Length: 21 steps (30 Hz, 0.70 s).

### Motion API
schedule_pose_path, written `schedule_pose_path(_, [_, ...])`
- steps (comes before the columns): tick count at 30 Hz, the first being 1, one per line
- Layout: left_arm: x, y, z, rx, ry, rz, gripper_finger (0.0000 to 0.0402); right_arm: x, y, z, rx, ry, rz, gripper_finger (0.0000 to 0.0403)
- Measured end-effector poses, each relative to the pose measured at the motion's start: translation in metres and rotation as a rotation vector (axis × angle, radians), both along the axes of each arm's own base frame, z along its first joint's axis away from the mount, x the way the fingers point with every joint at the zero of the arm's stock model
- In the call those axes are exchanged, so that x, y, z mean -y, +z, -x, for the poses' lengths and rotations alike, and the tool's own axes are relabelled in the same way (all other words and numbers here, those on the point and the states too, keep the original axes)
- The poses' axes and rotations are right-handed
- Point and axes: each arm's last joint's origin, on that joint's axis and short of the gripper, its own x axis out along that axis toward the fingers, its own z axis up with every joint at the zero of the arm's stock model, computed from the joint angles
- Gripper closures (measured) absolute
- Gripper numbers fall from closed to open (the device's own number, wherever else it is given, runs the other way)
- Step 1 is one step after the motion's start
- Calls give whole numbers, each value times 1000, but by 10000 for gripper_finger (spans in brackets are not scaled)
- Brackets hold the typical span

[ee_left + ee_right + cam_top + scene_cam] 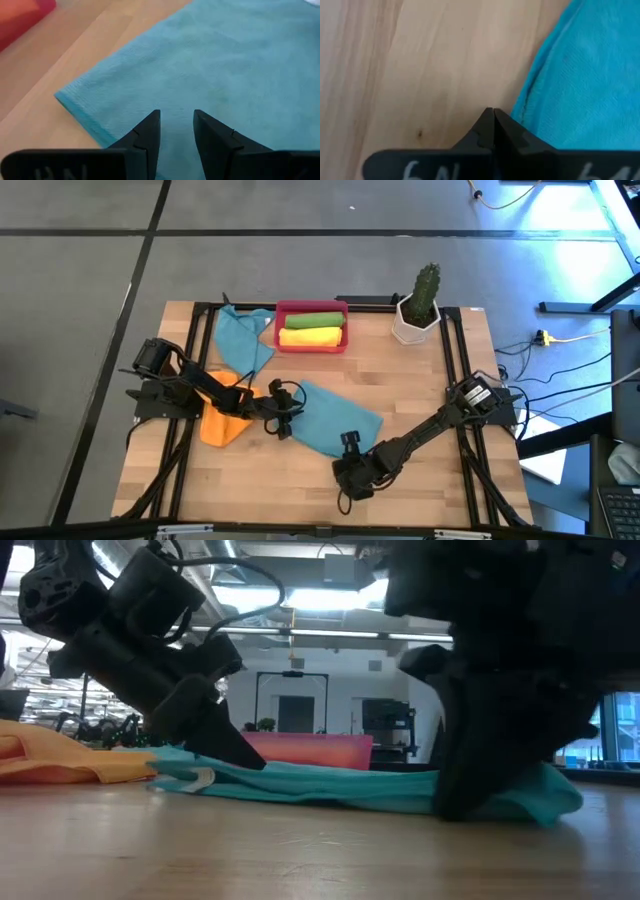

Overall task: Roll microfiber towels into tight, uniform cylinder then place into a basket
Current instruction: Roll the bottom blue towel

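A teal towel lies spread flat on the wooden table, near the middle. My left gripper is open and reaches it from the left, at its left corner. My right gripper is shut and points down at the towel's near edge. The red basket stands at the far edge and holds a green roll and a yellow roll. An orange towel lies crumpled under my left arm. A second teal towel lies left of the basket. My left gripper rests its two spread fingertips on the towel's top face, close to its left corner. The fingers slant down from the table's left. No cloth is gathered between them, and the towel lies flat on the table. My right gripper stands with its shut fingertips on the wood right beside the towel's near edge, coming steeply from above. The edge runs under the side of one finger. No cloth is caught between the fingers.
A white pot with a cactus stands at the far right corner. Bare wood lies along the near edge and on the right half of the table. Black frame rails run along the table's left and right sides.
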Motion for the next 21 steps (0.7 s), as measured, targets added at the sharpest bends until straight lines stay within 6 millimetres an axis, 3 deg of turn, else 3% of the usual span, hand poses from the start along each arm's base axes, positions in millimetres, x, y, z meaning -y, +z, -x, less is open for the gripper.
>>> schedule_pose_path(14, [-6, -6, 4, -60, 68, 36, 295, -19, 12, 19, -190, -1, -118, 395])
schedule_pose_path(18, [-5, -3, 3, -44, 34, 36, 295, -40, 33, 15, -168, 75, -203, 394])
schedule_pose_path(21, [1, 20, -1, 67, -30, 26, 295, -59, 55, 16, -85, 193, -184, 394])
